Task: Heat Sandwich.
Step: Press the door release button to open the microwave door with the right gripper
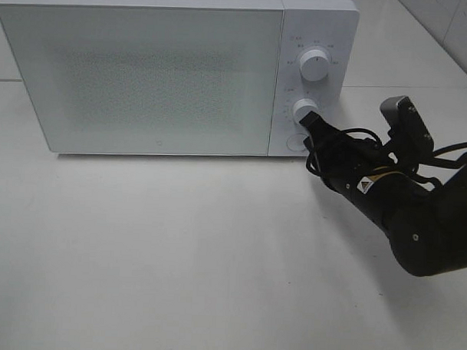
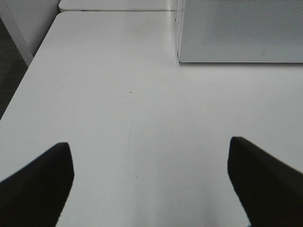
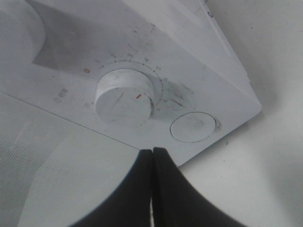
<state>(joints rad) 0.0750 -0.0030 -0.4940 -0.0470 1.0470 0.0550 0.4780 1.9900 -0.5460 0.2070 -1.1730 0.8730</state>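
Note:
The white microwave [image 1: 145, 72] stands at the back of the table with its door shut. The sandwich and its plate are out of view. My right gripper [image 1: 310, 121] is shut and empty, its tips just beside the lower knob [image 1: 305, 110] on the control panel. In the right wrist view the closed fingertips [image 3: 152, 152] sit close under that knob [image 3: 124, 97], whose red mark points away from the 0; I cannot tell if they touch. A round button [image 3: 192, 126] lies beside it. My left gripper [image 2: 149, 144] is open and empty over bare table.
An upper knob [image 1: 314, 65] sits above the lower one. The white table [image 1: 177, 257] stretches in front of the microwave. The table's left edge [image 2: 19, 90] drops to a dark floor. The microwave's lower corner [image 2: 182, 59] shows in the left wrist view.

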